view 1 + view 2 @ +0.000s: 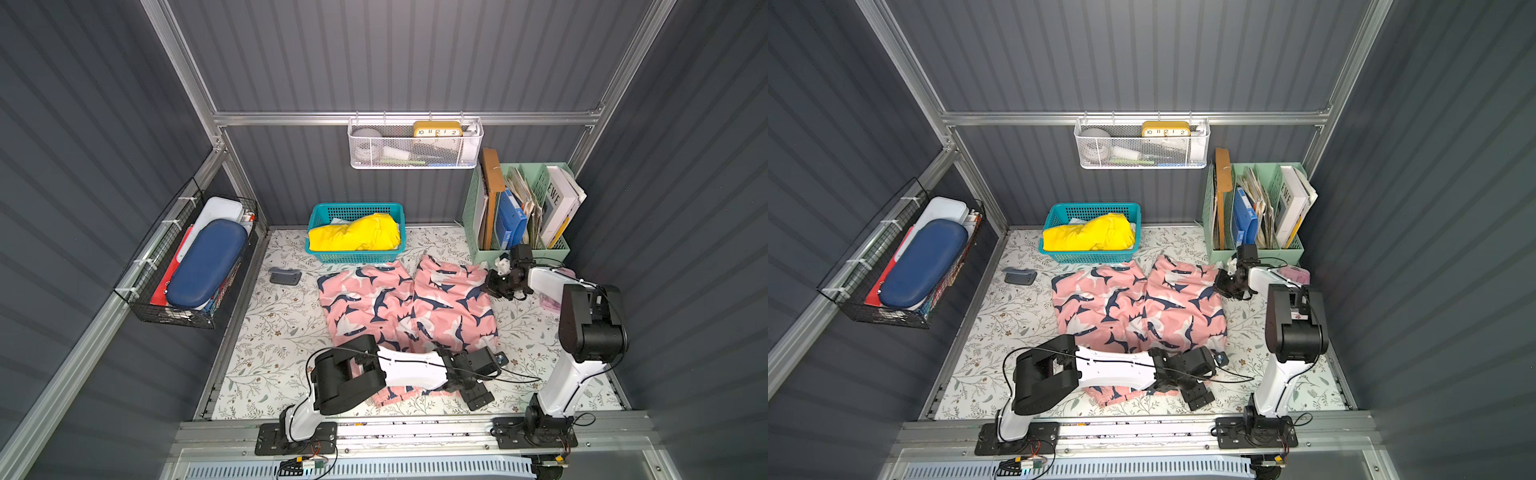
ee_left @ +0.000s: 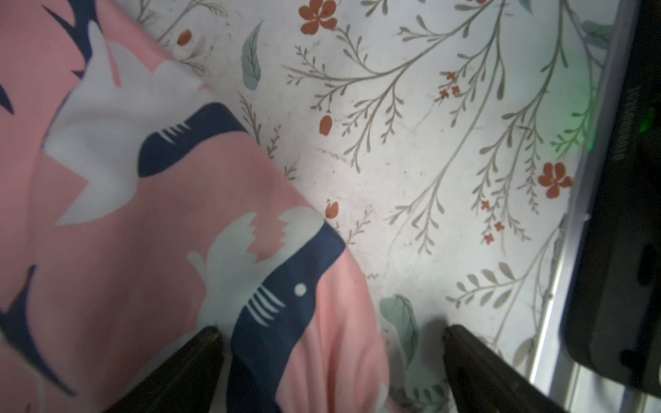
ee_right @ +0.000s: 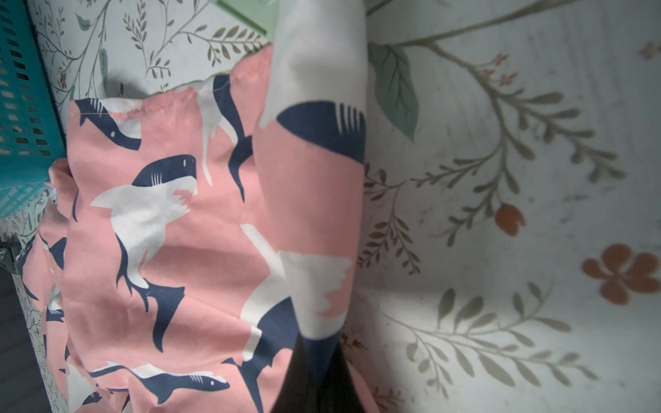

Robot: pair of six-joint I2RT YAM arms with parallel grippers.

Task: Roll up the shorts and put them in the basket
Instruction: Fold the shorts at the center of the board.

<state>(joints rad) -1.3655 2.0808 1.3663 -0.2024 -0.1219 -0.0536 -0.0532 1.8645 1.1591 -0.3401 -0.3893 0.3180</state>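
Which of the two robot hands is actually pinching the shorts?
The right hand: its fingers are shut on a fold of the shorts at a leg's edge. The left hand has its fingers open, holding nothing.

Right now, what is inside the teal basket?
A crumpled yellow cloth fills the teal basket; a bit of pale fabric shows behind it. Anything beneath is covered.

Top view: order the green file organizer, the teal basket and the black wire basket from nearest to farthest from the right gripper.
1. The green file organizer, at the back right, just behind the right gripper.
2. The teal basket, at the back centre, across the shorts.
3. The black wire basket, hung on the left wall.
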